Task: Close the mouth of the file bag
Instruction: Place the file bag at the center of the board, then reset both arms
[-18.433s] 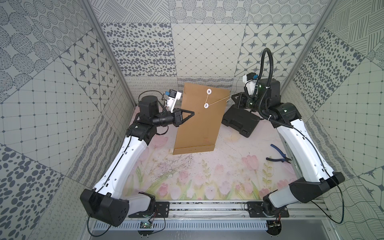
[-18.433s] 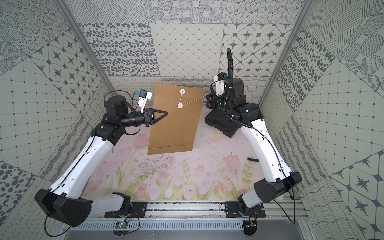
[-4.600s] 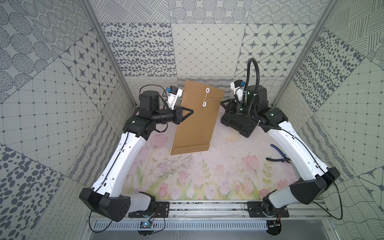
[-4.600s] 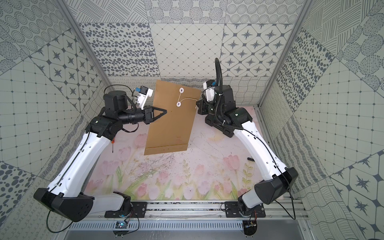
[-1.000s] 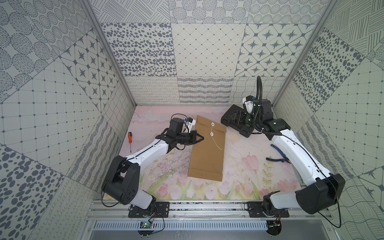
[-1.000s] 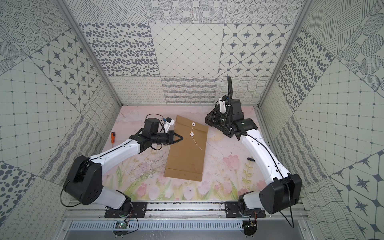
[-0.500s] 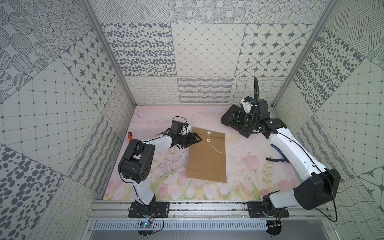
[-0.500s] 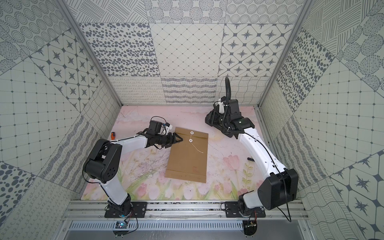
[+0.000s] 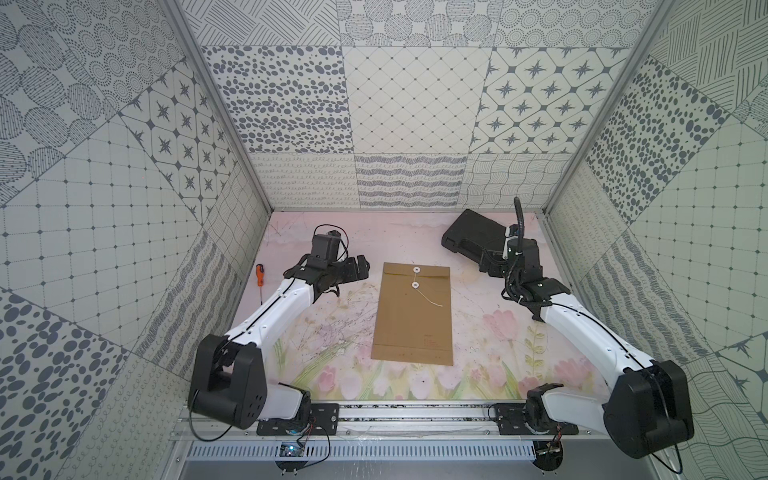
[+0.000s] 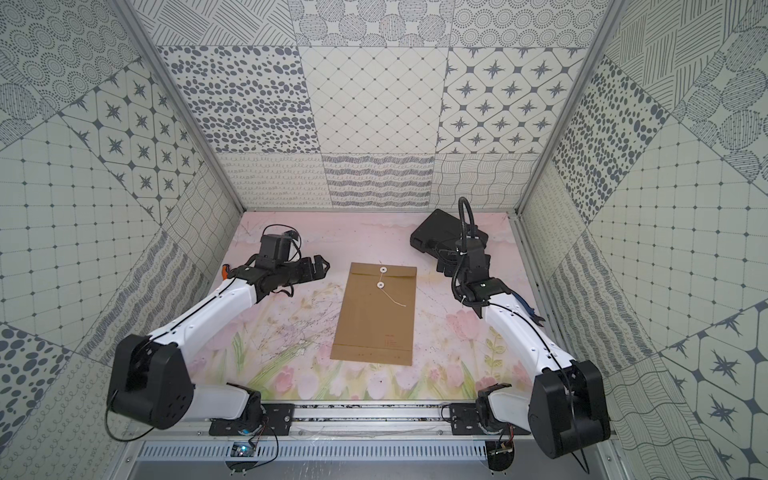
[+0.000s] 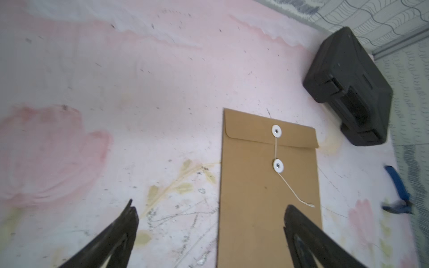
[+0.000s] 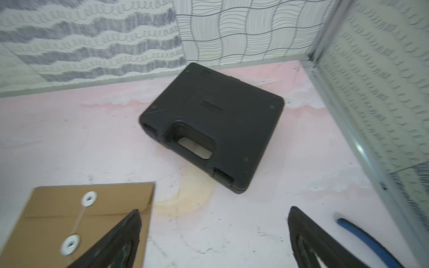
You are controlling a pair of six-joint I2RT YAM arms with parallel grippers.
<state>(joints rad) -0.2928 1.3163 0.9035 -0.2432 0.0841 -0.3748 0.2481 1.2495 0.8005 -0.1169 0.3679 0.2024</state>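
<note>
The file bag (image 9: 413, 316) lies flat in the middle of the table, seen in both top views. Its flap (image 11: 255, 130) is folded down. A thin white string runs between the two white button discs (image 11: 276, 130), and its loose tail (image 11: 294, 192) rests on the bag's face. My left gripper (image 9: 360, 266) hovers open just left of the bag's top corner, touching nothing; in the left wrist view (image 11: 210, 206) nothing sits between its fingers. My right gripper (image 10: 442, 266) stands open to the right of the bag, near the black case, also empty (image 12: 215, 210).
A black plastic case (image 9: 471, 237) sits at the back right, close to my right gripper. An orange-handled screwdriver (image 9: 260, 276) lies by the left wall. Blue-handled pliers (image 10: 524, 307) lie by the right wall. Patterned walls enclose the table on three sides.
The left gripper, shut at the bag's left edge a second ago, has opened and drawn back to the left. The right gripper has opened wider. The bag now lies straight.
</note>
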